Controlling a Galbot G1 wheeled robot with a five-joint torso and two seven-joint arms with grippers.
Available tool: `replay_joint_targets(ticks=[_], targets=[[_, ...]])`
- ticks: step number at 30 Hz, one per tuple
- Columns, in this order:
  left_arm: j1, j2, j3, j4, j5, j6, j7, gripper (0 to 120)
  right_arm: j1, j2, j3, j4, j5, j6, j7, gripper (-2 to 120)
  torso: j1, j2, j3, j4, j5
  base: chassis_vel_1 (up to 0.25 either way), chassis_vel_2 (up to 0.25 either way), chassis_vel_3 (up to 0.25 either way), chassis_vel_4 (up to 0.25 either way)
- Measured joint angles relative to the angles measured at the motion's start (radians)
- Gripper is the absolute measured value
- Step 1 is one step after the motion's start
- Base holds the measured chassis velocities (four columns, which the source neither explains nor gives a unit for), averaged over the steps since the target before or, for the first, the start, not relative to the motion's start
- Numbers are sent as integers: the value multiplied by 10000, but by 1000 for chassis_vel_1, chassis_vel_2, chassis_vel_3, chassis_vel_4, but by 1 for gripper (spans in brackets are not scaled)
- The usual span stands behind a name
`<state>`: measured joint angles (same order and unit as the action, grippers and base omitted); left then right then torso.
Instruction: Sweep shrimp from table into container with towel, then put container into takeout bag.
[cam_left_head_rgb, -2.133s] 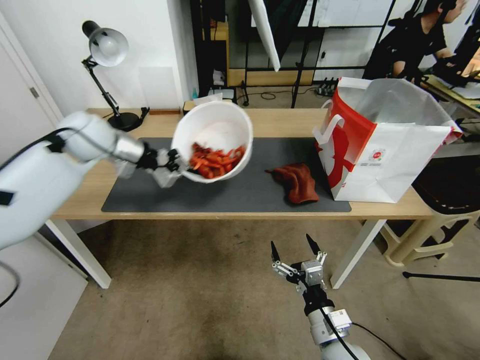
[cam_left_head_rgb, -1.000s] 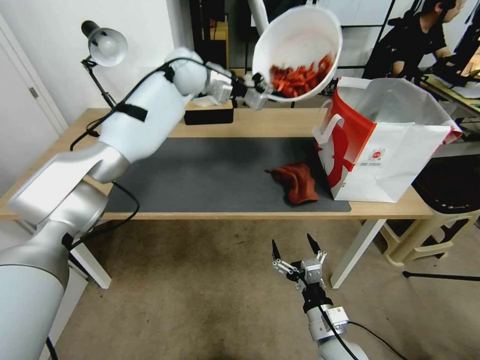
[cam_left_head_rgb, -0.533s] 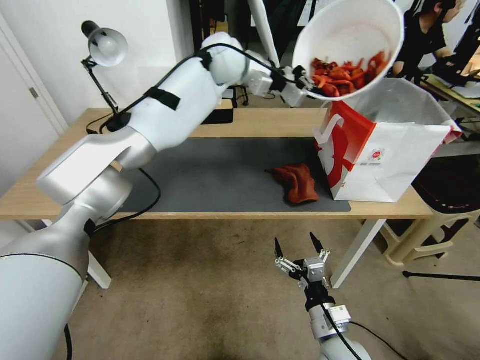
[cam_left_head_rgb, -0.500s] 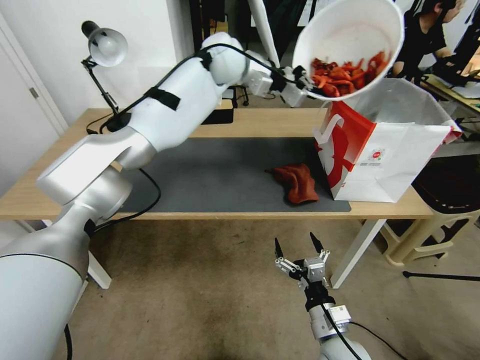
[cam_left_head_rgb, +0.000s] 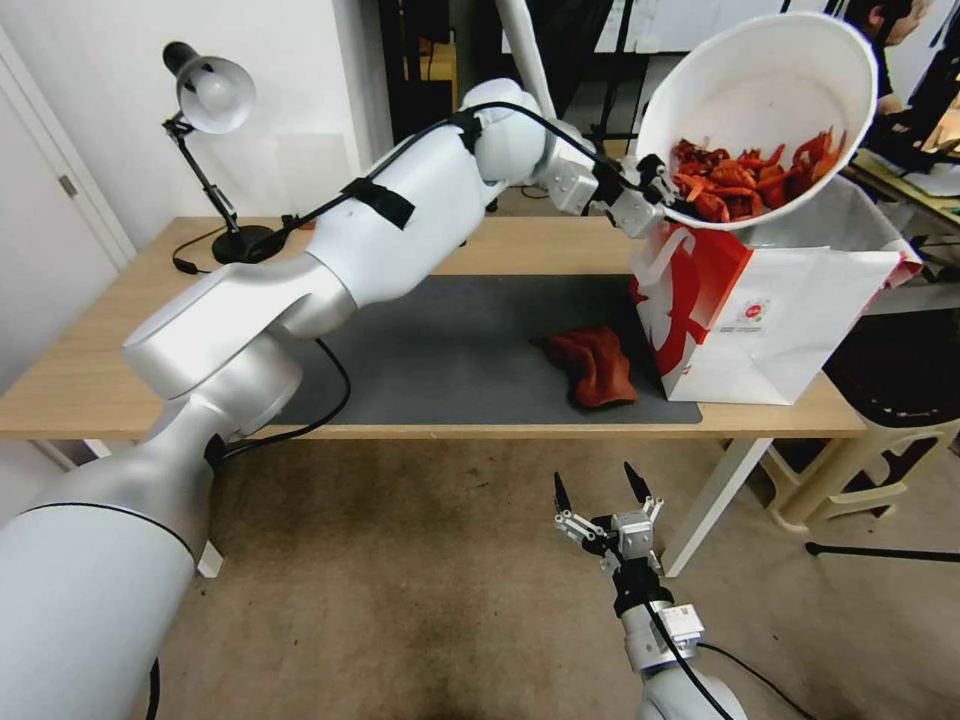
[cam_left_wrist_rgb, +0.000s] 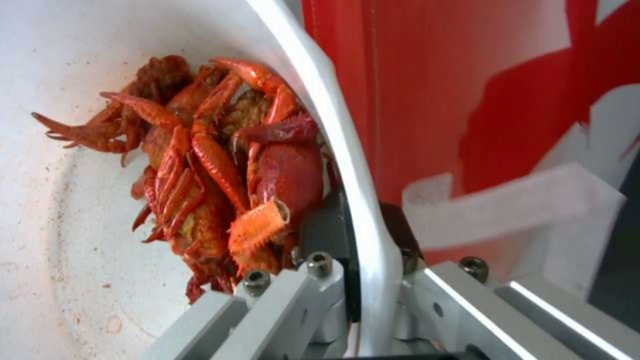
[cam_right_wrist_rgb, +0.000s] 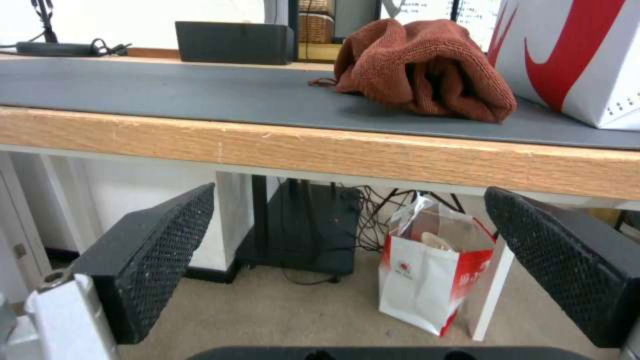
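The container (cam_left_head_rgb: 765, 110) hangs in the air above the open mouth of the bag (cam_left_head_rgb: 790, 310), and I see it is tilted, with its opening turned toward my head camera. The shrimp (cam_left_head_rgb: 750, 180) are heaped against the low side of the wall, close to the rim.

This tilt is my main worry. If the container tips more while it goes down, I judge the shrimp can slide over the rim and fall loose into the bag or on the bench (cam_left_head_rgb: 120, 370). A second risk is the bag itself: the container looks almost as wide as the bag mouth, so its rim may catch the paper edge or a handle (cam_left_wrist_rgb: 513, 210) and push the bag over. A third risk is the grip. The left claw (cam_left_head_rgb: 648, 195) pinches only the rim at one point, one finger inside beside the shrimp and one outside, as the left wrist view shows, so the loaded container may turn in that pinch.

So the container sits in the left claw, held by the low part of its rim, with the bag's red side panel just beyond it.

The towel (cam_left_head_rgb: 592, 365) lies crumpled on the mat (cam_left_head_rgb: 450, 350), beside the bag. The right claw (cam_left_head_rgb: 600, 500) waits below the bench edge, its fingers spread wide and holding nothing.
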<state>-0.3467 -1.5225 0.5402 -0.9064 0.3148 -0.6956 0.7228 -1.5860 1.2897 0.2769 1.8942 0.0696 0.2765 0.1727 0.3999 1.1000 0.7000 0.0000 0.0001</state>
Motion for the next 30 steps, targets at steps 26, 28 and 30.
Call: replay_joint_targets(ticks=[26, 28, 30], targets=[[-406, -882, -10, 596, 410, -22, 8, 0, -114, -53, 160, 13, 52, 37, -74, 100, 0, 0, 0, -3, 1, 0, 0, 0, 0], [-434, -881, 5, 685, 462, -29, 66, 0, -142, -67, 226, 32, 60, 48, -86, 100, 1, 0, 1, 3, -2, 0, 0, 0, 0], [-450, -879, 20, 733, 470, -28, 85, 0, -154, -72, 244, 30, 61, 60, -91, 100, 1, 0, 0, 3, -2, 0, 0, 0, 0]])
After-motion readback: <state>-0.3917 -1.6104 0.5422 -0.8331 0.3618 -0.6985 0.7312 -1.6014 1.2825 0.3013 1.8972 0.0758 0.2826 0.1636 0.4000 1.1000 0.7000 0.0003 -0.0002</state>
